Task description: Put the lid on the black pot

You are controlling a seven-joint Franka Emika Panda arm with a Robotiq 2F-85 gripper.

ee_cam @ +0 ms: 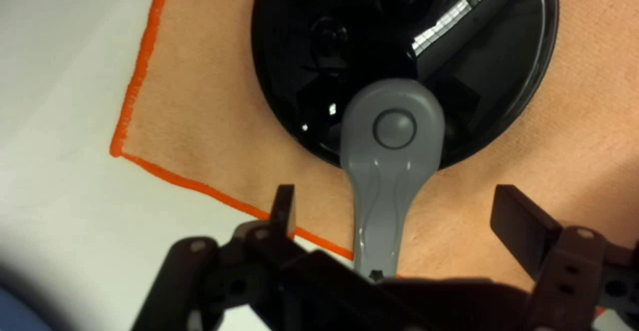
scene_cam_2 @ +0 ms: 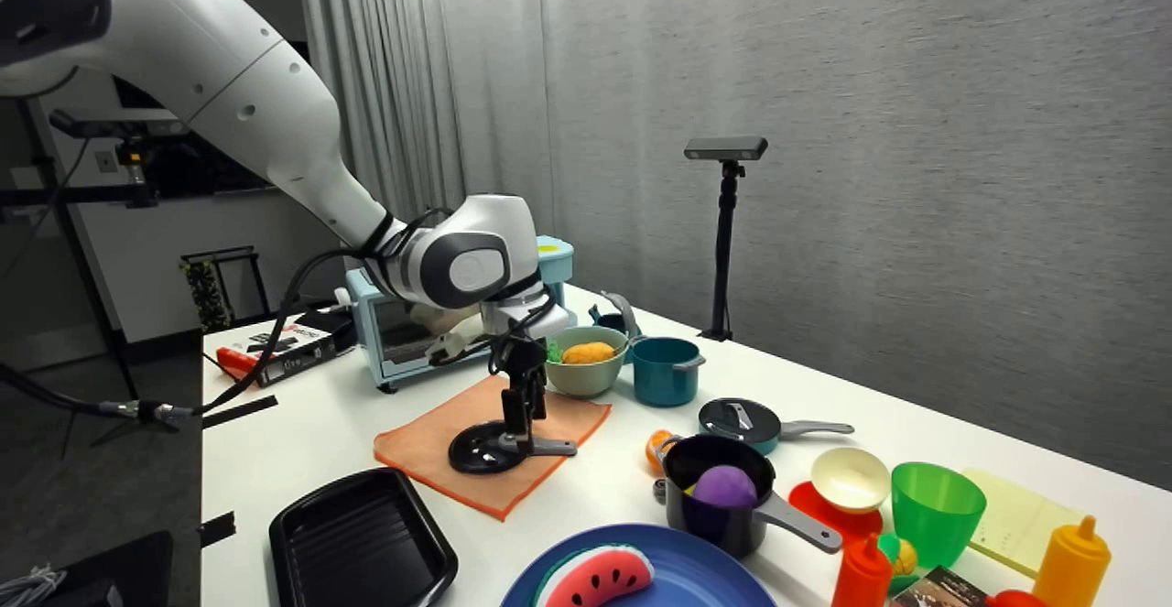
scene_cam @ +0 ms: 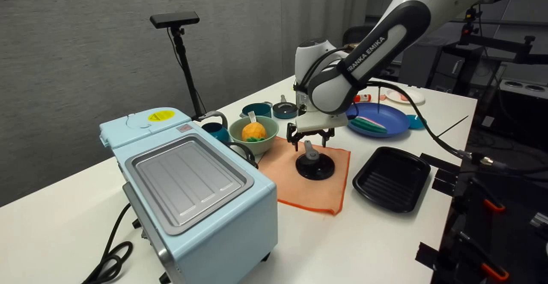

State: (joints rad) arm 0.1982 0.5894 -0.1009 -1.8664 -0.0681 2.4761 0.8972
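Note:
The lid is a round black disc with a grey handle reaching from its middle past its rim. It lies flat on an orange cloth; it also shows in an exterior view and in the wrist view. My gripper is low over the handle; it also shows in an exterior view. In the wrist view my gripper is open, a finger on each side of the grey handle, apart from it. The black pot, with a grey handle, holds a purple ball and something yellow.
A black square tray and a blue plate with a watermelon slice lie near the cloth. A green bowl, a teal pot and a lidded teal pan stand behind. A light-blue oven stands beside the cloth.

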